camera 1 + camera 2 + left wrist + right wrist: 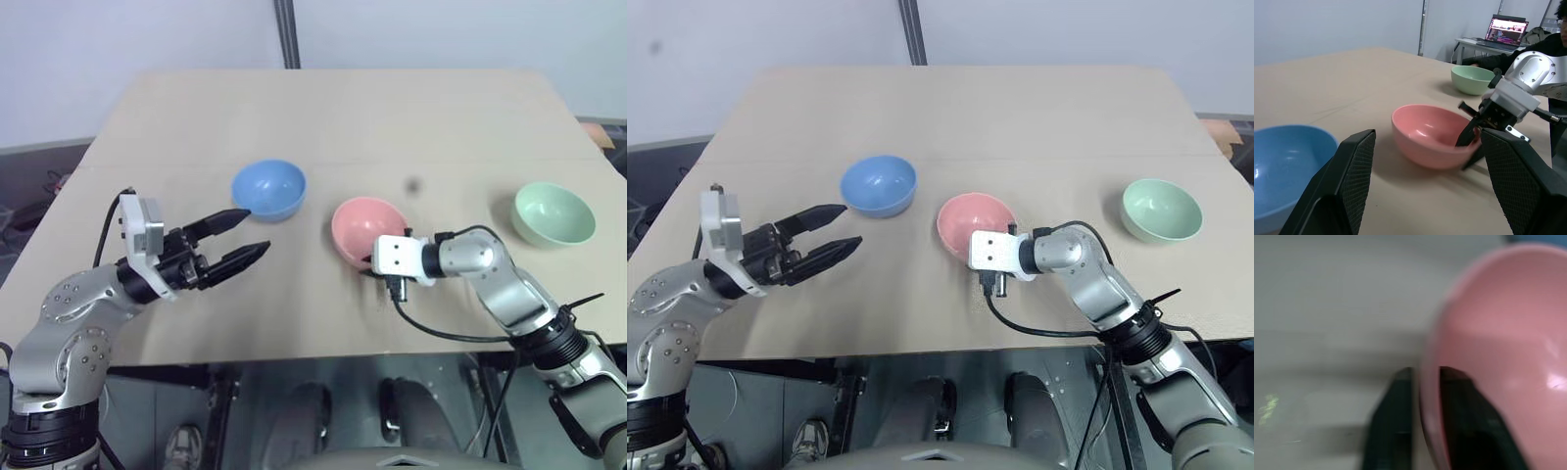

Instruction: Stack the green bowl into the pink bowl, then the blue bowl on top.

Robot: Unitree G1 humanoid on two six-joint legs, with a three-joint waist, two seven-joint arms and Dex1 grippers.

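Beige tabletop [323,117] carries all three bowls, well apart: pink bowl [364,227] at centre, blue bowl [269,188] to its left, green bowl [554,212] far right. Right claw [1425,382] pinches the pink bowl's near rim, one finger inside, one outside. Left claw [250,235] hovers spread beside the blue bowl.
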